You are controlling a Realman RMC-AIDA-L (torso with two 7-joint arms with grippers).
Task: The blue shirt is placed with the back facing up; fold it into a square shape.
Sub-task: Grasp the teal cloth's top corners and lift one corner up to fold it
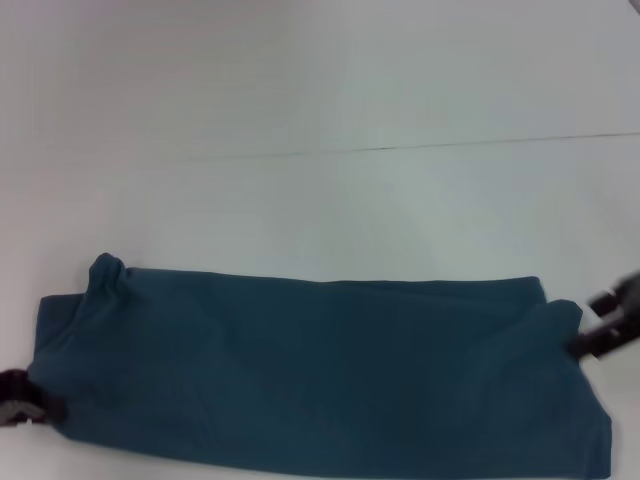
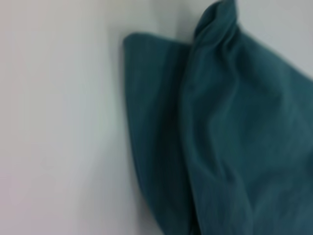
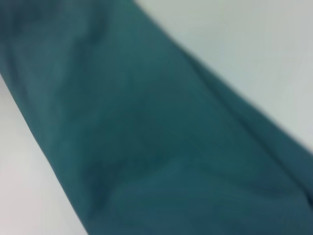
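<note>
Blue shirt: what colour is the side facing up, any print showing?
Plain dark teal-blue, no print visible on the blue shirt; head view shows it best.

Left end effector: black, blocky, grey patch. Right end effector: black, angular, segmented.

Bare table beyond blue shirt; nothing blocks passage.

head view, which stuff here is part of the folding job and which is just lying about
Part of the job:
- blue shirt, lying as a long band
- left gripper at its left end
- right gripper at its right end

Just there:
- white table under the shirt; nothing else is in view
</note>
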